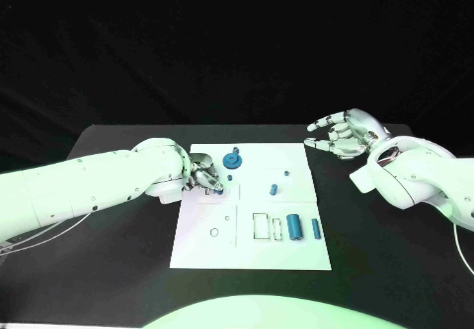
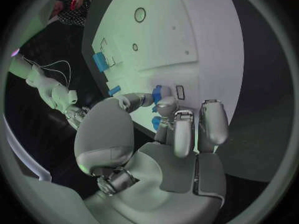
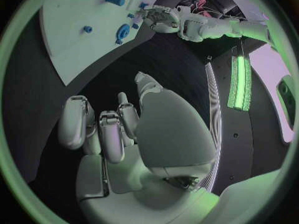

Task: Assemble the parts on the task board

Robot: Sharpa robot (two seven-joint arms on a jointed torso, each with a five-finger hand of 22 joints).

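Left hand sits low over the board's left edge, its fingers curled together on a small blue part, which I read as pinched right at a slot there. Right hand hangs spread and empty off the board's far right corner, well apart. From my seat the left is plainly nearer the work. Two loose cylinders lie lengthwise near the board's right side. Whether the pinched part touches its slot, I cannot tell; fingers hide it.
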